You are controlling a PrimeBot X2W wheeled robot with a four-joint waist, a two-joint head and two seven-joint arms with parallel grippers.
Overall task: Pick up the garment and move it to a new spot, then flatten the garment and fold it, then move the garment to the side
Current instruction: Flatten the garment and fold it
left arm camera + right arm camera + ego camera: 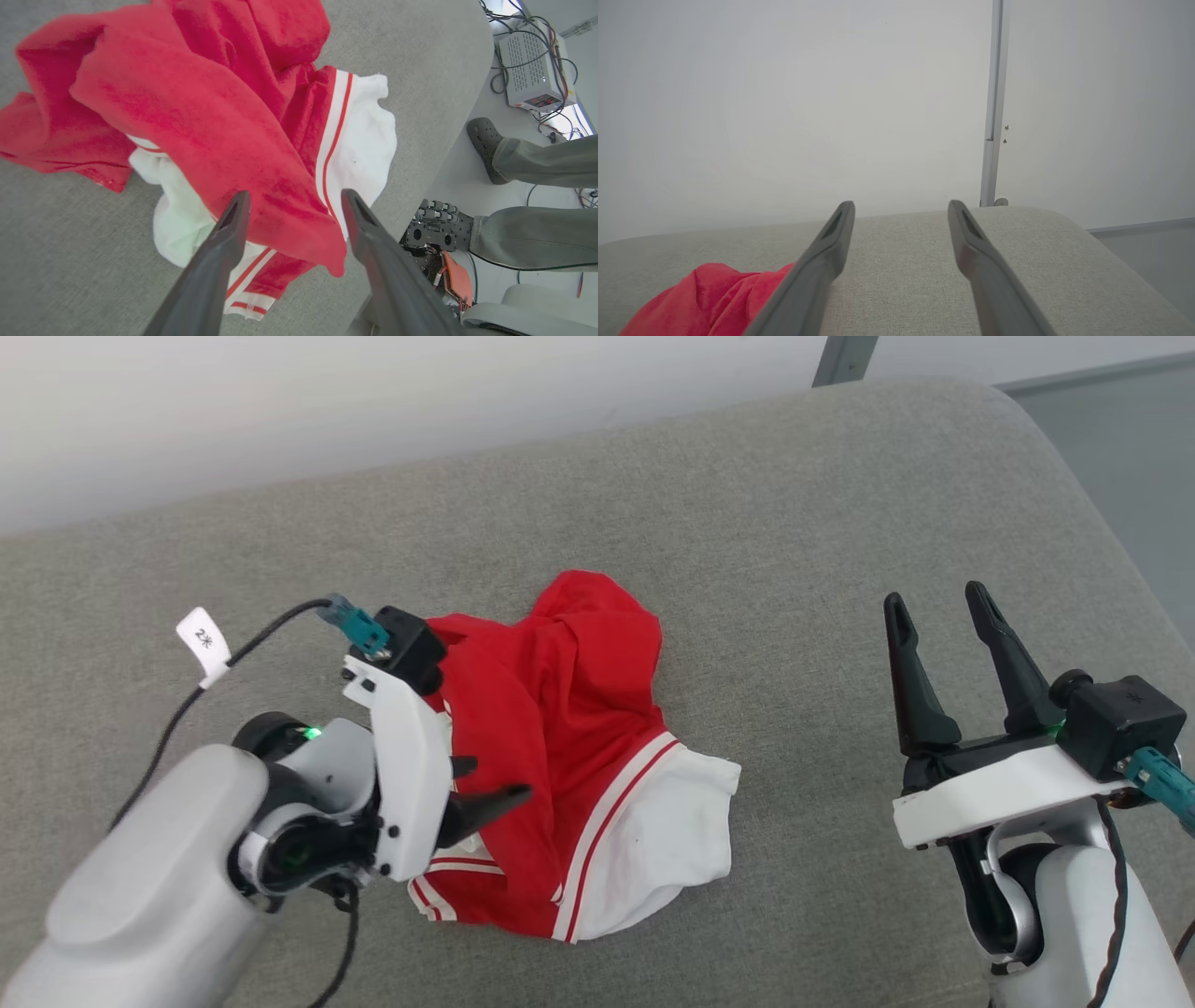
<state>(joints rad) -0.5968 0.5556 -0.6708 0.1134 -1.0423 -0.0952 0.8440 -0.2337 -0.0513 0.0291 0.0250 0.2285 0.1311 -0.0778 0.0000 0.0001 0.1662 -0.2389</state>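
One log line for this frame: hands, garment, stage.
left hand: open, above garment | right hand: open, empty, clear of garment | garment: crumpled on grey cushion, unheld | stage: not yet flattened

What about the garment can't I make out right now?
- Head view: the left claw covers the left side of the garment.
- Left wrist view: the top edge crops the red folds; whether the open left claw touches the cloth is unclear.
- Right wrist view: the bottom edge and the right claw itself hide most of the garment.
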